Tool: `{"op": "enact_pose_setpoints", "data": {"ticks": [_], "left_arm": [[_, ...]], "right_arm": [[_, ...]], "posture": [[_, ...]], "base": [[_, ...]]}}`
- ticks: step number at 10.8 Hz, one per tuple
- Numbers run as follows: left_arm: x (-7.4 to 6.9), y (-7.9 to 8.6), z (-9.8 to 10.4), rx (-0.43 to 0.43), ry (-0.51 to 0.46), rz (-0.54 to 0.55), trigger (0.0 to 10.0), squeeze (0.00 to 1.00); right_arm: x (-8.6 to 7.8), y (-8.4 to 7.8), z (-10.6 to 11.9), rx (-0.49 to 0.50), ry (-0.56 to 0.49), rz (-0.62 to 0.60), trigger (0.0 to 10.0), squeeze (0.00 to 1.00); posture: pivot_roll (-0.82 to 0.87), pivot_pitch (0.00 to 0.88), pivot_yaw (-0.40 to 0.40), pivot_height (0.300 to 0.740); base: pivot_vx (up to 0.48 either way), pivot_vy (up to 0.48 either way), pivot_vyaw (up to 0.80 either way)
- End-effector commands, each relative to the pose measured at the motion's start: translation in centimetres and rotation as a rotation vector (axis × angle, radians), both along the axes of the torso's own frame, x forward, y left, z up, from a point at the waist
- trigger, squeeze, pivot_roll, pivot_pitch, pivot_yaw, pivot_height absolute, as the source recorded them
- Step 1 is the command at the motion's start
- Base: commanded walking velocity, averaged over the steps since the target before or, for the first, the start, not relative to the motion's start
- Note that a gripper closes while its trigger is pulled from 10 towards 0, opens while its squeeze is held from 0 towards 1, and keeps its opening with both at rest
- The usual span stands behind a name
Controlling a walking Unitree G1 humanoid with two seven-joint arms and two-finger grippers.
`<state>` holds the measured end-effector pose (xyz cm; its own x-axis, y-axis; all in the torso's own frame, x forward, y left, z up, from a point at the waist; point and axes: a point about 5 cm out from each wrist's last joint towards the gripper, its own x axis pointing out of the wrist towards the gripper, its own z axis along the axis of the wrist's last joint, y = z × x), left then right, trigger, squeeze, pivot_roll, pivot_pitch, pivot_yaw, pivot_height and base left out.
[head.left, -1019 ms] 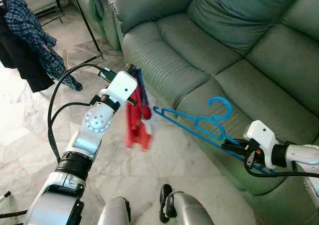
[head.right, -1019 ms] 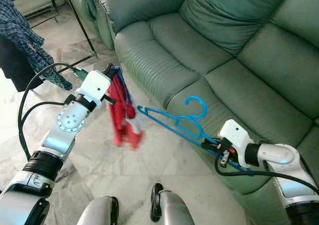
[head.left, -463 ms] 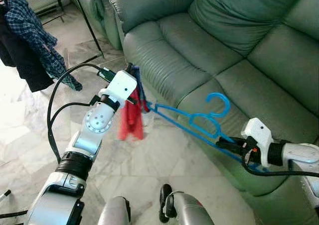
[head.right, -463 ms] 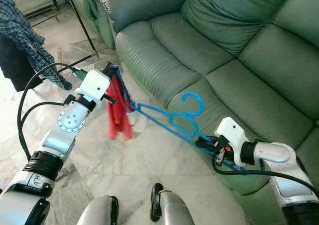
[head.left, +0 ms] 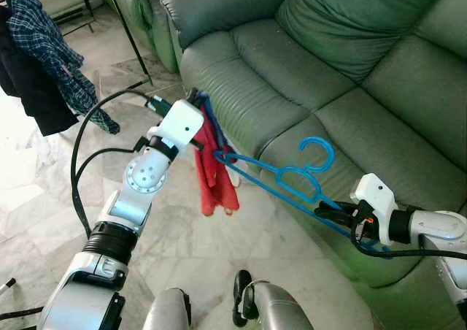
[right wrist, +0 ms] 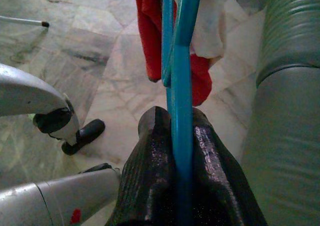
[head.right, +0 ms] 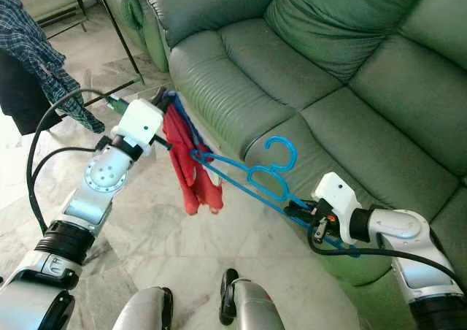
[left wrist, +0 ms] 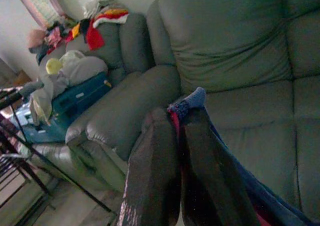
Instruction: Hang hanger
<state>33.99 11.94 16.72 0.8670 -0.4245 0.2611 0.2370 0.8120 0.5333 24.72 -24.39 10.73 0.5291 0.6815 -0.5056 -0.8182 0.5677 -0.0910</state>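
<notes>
A blue plastic hanger stretches across the front of the green sofa, its hook pointing up. My right gripper is shut on the hanger's near end; the blue hanger bar runs between its fingers. My left gripper is shut on a red garment with blue trim, which hangs down over the floor. The hanger's far tip touches or enters the garment near its top. In the left wrist view the cloth is pinched between the black fingers.
A checked shirt and dark clothes hang on a rack at the far left, with black rack legs beside the sofa's arm. Marble floor lies below. My own legs show at the bottom edge.
The red garment has swung back toward the sofa and now hangs longer beside the hanger tip. My right gripper has pushed the hanger slightly further left into the cloth.
</notes>
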Motion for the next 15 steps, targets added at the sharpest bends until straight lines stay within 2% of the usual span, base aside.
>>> {"op": "enact_pose_setpoints", "data": {"ticks": [1,4,5,7,12,15], "left_arm": [[0.0,0.0,0.5,-0.003,-0.018,-0.005,10.0,0.00],[0.2,0.6,-0.1,0.014,0.002,0.018,10.0,0.00],[0.2,0.8,-0.5,0.049,0.008,0.017,10.0,0.00],[0.0,0.7,-0.6,0.052,0.008,0.009,10.0,0.00],[-0.2,-0.2,0.5,0.032,-0.030,-0.027,10.0,0.00],[-0.3,-0.7,1.5,0.014,-0.050,-0.058,10.0,0.00]], "right_arm": [[-0.1,-0.1,0.0,-0.004,0.002,0.007,10.0,0.00],[-0.6,-0.3,0.9,0.032,0.015,0.027,10.0,0.00],[-0.5,-0.6,1.2,0.029,0.006,0.020,10.0,0.00],[-0.1,-1.1,1.1,-0.017,-0.009,0.001,10.0,0.00],[0.0,-0.3,0.1,0.007,0.016,0.005,10.0,0.00],[0.0,-0.7,-0.2,-0.007,0.018,-0.016,10.0,0.00]], "posture": [[-0.06,0.200,-0.021,0.740],[-0.07,0.200,-0.021,0.740],[-0.07,0.201,-0.019,0.740],[-0.07,0.201,-0.020,0.740],[-0.06,0.205,-0.023,0.740],[-0.06,0.203,-0.025,0.740]], "base": [[0.000,0.000,0.00],[0.000,0.000,0.00],[0.000,0.000,0.00],[0.000,0.000,0.00],[0.000,0.000,0.00],[0.000,0.000,0.00]]}}
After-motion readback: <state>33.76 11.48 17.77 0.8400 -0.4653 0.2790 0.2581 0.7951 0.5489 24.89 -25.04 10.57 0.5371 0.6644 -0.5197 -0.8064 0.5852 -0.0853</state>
